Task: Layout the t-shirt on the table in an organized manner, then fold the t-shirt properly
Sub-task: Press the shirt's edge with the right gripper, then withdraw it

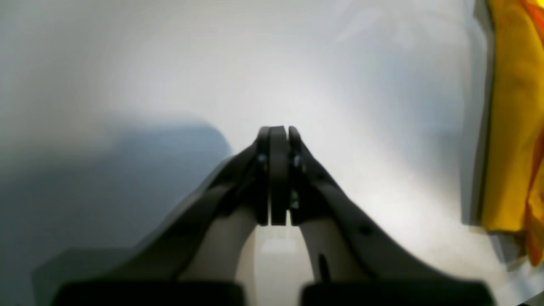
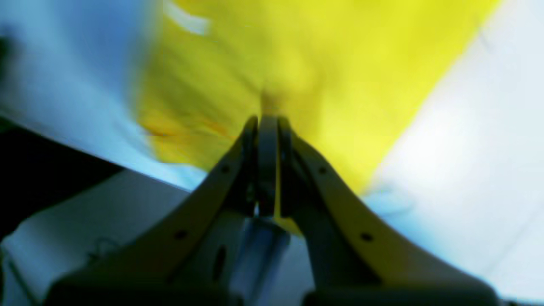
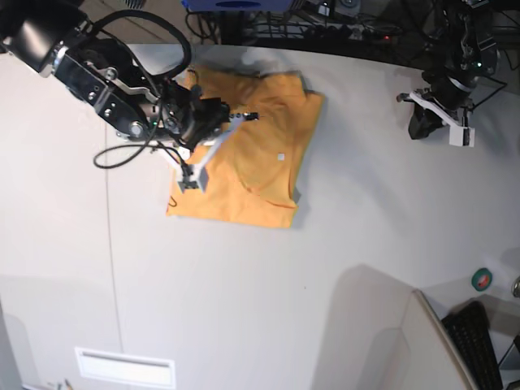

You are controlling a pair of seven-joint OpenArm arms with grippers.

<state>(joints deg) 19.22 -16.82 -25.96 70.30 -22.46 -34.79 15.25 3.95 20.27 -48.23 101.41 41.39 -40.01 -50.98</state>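
Shut and holding nothing, the right pincer (image 3: 244, 117) sits right over the t-shirt on the bench (image 3: 341, 244); the left pincer (image 1: 278, 131), pressed together and empty, hangs well apart.

Robotics lab, cable clutter (image 3: 325, 24) behind table (image 3: 244, 292), keyboard (image 3: 475, 345)

I counted 1 t-shirt (image 3: 252, 154) on 1 worktop (image 3: 244, 309). I had 2 arms in view, each ending in 1 gripper: the left gripper (image 1: 277, 131) and the right gripper (image 2: 267, 121), so 2 sets of jaws. Near the worktop's edge I saw 1 keyboard (image 3: 478, 341) and 1 small green roll (image 3: 483, 279).
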